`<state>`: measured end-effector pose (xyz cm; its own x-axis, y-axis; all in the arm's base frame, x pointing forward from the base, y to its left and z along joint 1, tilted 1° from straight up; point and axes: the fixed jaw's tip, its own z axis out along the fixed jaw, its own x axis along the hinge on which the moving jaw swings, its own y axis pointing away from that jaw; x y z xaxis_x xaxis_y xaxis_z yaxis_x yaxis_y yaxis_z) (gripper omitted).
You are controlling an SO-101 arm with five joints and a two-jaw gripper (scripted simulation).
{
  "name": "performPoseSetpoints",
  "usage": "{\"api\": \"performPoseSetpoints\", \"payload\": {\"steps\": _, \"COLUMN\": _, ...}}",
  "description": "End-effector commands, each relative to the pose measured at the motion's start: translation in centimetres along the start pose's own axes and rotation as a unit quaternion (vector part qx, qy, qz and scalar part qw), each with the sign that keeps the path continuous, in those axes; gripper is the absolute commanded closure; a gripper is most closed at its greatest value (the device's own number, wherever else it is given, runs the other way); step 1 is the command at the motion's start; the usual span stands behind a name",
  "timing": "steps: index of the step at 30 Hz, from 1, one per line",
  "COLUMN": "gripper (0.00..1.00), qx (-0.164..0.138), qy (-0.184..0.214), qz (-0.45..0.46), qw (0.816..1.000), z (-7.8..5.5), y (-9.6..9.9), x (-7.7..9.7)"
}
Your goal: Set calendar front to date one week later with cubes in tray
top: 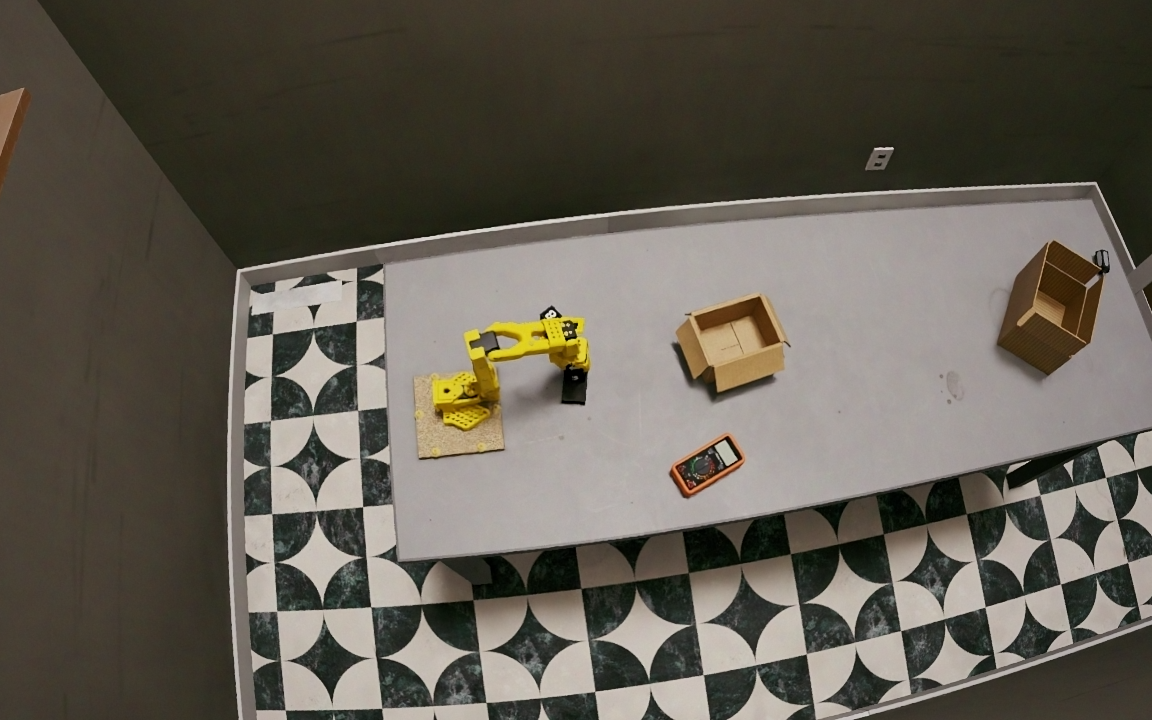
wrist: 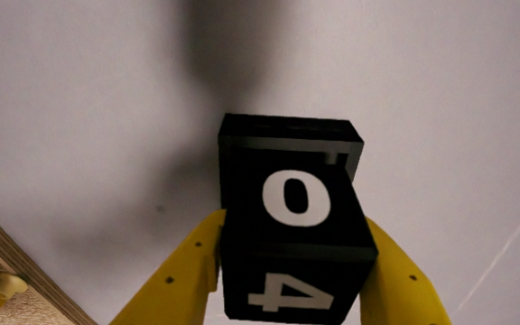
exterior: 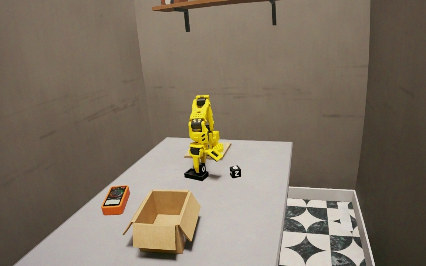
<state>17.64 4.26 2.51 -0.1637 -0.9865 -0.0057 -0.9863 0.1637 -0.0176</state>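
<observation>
In the centre of the exterior frame, a black cube point(exterior: 203, 168) point(wrist: 298, 217) is grasped by the claw point(exterior: 200, 167) point(wrist: 293, 239) at the tray point(exterior: 196, 175) point(wrist: 287, 128); another cube point(top: 550, 313) point(exterior: 235, 171) is seen to the right.

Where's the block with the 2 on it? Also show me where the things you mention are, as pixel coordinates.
In the exterior view, the block with the 2 point(exterior: 235, 171) sits on the table, just right of the black tray point(exterior: 196, 175).
</observation>
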Motion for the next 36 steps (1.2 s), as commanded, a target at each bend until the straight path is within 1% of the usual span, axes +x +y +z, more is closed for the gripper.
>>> {"api": "performPoseSetpoints", "payload": {"steps": 1, "gripper": 1.00, "qx": -0.008, "qy": 0.003, "qz": 0.001, "qw": 1.000, "z": 0.41, "y": 0.32, "x": -0.04}}
{"api": "performPoseSetpoints", "payload": {"steps": 7, "gripper": 1.00, "qx": -0.008, "qy": 0.003, "qz": 0.001, "qw": 1.000, "z": 0.48, "y": 0.32, "x": -0.04}}
{"api": "performPoseSetpoints", "payload": {"steps": 16, "gripper": 1.00, "qx": -0.008, "qy": 0.003, "qz": 0.001, "qw": 1.000, "z": 1.00, "y": 0.34, "x": -0.02}}
{"api": "performPoseSetpoints", "payload": {"steps": 36, "gripper": 1.00, "qx": -0.008, "qy": 0.003, "qz": 0.001, "qw": 1.000, "z": 1.21, "y": 0.34, "x": -0.02}}
